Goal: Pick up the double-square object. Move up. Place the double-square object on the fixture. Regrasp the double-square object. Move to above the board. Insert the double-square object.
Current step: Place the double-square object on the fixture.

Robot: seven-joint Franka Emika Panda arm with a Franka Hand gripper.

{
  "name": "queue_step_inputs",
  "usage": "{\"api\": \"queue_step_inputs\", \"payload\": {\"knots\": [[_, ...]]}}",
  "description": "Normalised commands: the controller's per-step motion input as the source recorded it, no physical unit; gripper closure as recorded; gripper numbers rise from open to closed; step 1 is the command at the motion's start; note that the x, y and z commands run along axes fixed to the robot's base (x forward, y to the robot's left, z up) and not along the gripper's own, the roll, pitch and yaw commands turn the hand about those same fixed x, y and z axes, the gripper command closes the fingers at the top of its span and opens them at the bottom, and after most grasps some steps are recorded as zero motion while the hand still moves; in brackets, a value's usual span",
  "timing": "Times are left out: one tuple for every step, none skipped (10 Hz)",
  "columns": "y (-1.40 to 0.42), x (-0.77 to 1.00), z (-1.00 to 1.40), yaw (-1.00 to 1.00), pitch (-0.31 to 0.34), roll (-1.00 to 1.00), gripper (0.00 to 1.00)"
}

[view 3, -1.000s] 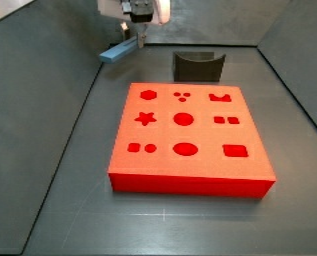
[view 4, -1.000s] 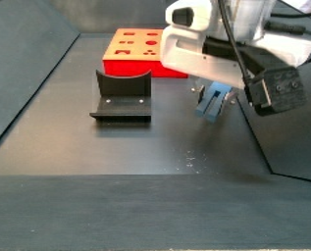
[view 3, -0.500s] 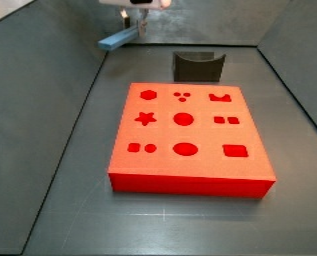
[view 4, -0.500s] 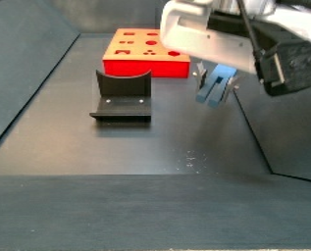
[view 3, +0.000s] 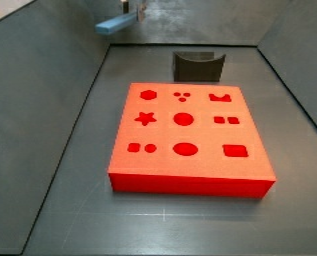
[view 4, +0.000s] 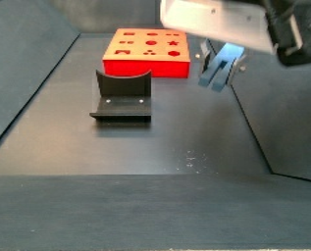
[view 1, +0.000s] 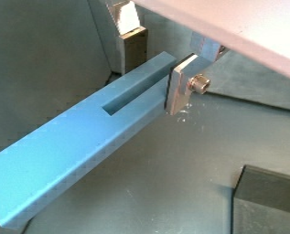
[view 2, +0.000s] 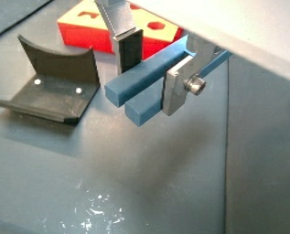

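Observation:
My gripper [view 4: 221,61] hangs high over the grey floor, shut on the double-square object [view 4: 217,78], a pale blue bar. Both wrist views show the bar [view 1: 86,151] [view 2: 145,90] clamped across its width near one end between the silver fingers [view 1: 181,87] [view 2: 177,90]. Its long free end sticks out to one side. The dark fixture [view 4: 121,95] [view 3: 198,66] stands on the floor, apart from the bar and lower. The orange-red board [view 3: 188,135] [view 4: 147,51] lies beyond it. In a side view the bar [view 3: 117,23] shows at the top edge, with the gripper mostly cut off.
Sloped grey tray walls [view 3: 54,70] [view 4: 276,118] enclose the floor. Pale scratch marks [view 4: 190,157] [view 2: 98,206] mark the floor below the gripper. The fixture [view 2: 47,84] and a corner of the board [view 2: 92,27] lie under and beside the bar.
The gripper has risen steadily with the bar held in it, leaving the floor farther below. The fixture and the board have not moved.

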Motion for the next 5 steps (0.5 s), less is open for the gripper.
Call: {"api": "queue_step_inputs", "payload": {"knots": [[0.0, -0.03, 0.82, 0.02, 0.082, 0.09, 1.0], [0.0, -0.02, 0.69, 0.02, 0.084, 0.09, 1.0], [0.0, -0.02, 0.56, 0.02, 0.089, 0.09, 1.0], [0.0, -0.01, 0.43, 0.02, 0.094, 0.08, 1.0], [0.01, -0.01, 0.25, 0.02, 0.102, 0.08, 1.0]]}}
